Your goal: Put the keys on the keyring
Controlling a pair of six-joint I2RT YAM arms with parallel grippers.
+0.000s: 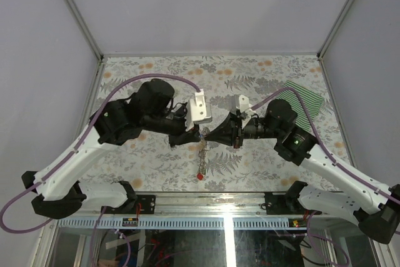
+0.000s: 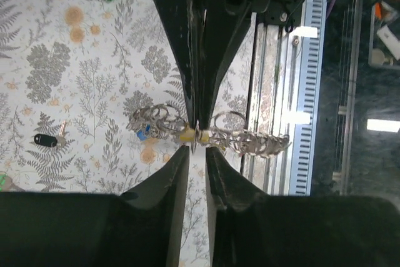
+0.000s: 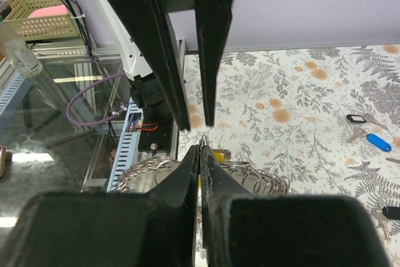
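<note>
The keyring (image 2: 250,141) is showing as a tangle of thin silvery loops (I cannot pick out one single ring in it). It is being held up between the two grippers over the middle of the table (image 1: 262,76), with a yellow-headed key (image 2: 186,134) caught in it and a red key (image 1: 200,176) at its near end. It is looking light, hard and slippery. The loose loops are likely to swing and slide, so a pinch on the flat of one loop beside the yellow head seems the surest hold.

The right gripper (image 3: 199,150) is pressing its fingers together on the bunch there. The left gripper (image 2: 197,152) is standing just beside it, fingers slightly parted, gripping nothing I can see. A black key (image 2: 47,140) and a blue key (image 3: 378,142) are lying loose on the far side of the grippers. A green striped cloth (image 1: 306,101) is lying at the far right.
</note>
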